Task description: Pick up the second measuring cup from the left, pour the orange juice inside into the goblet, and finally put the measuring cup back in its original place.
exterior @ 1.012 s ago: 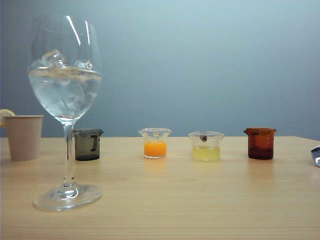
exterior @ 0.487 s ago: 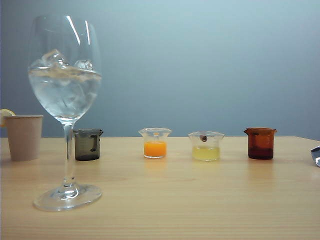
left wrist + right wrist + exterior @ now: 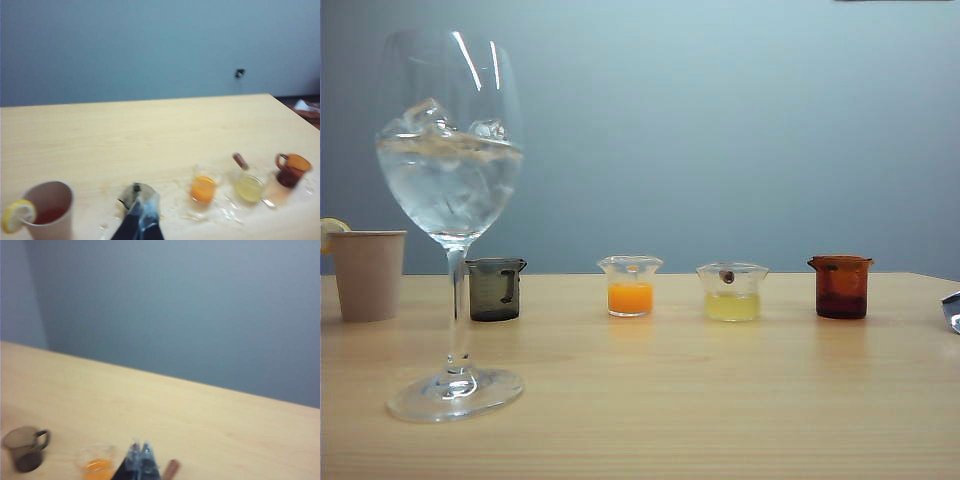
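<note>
The second measuring cup from the left (image 3: 630, 286) is small and clear with a flared rim. It stands on the table and holds orange juice (image 3: 630, 298). The goblet (image 3: 450, 160) stands tall at the front left, with ice and clear liquid in its bowl. Neither gripper shows in the exterior view. In the blurred left wrist view my left gripper (image 3: 142, 207) hangs shut and empty before the smoky cup (image 3: 131, 193), with the orange cup (image 3: 203, 187) off to one side. My right gripper (image 3: 140, 450) is shut and empty high above the table.
In the row stand a smoky grey cup (image 3: 495, 290), a clear cup of pale yellow liquid (image 3: 732, 293) with a brown stick at its rim, and an amber cup (image 3: 841, 287). A beige paper cup (image 3: 368, 275) with a lemon slice is far left. A shiny object (image 3: 952, 311) is at the right edge.
</note>
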You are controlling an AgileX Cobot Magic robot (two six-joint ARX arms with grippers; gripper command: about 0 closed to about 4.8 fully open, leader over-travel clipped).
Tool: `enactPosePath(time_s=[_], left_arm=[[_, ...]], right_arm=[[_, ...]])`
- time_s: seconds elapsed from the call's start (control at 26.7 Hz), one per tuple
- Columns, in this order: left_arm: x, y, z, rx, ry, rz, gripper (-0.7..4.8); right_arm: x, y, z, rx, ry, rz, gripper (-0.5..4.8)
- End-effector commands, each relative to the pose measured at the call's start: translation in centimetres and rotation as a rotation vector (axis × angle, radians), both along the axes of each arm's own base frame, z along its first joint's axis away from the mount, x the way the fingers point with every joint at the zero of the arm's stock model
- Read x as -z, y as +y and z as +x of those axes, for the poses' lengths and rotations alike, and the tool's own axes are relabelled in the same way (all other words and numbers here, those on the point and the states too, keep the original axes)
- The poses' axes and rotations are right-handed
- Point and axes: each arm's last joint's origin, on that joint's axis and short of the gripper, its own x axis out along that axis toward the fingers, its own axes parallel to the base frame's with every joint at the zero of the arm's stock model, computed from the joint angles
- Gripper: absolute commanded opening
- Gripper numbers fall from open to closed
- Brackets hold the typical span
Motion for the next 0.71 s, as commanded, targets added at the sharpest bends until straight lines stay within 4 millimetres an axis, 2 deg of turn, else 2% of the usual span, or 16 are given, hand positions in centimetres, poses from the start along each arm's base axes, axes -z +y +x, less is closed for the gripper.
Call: enactPosePath(time_s=[0.04,0.49,0.6,0.71], left_arm=[[-0.5,-0.4,-0.3,0.045,0.015,-0.002,-0.04],[-0.6,-1.3,-0.6,0.115,0.044,-0.042,-0.04],[-0.6,-1.3,-0.6,0.112,0.045,-0.041,-0.04],[-0.6,-1.3,-0.6,0.112,0.047,-0.041,-0.04]], right_arm=[[0.0,1.2,0.3,-0.041,-0.022,0.016,-0.02],[1.5,4.2,1.6,-0.081,-0.008,0.015,-0.02],[2.2,5.3,1.6,-0.039,0.01,0.012,-0.02],[3.8,7.4,1.6,-0.034,0.048,-0.013,-0.02]])
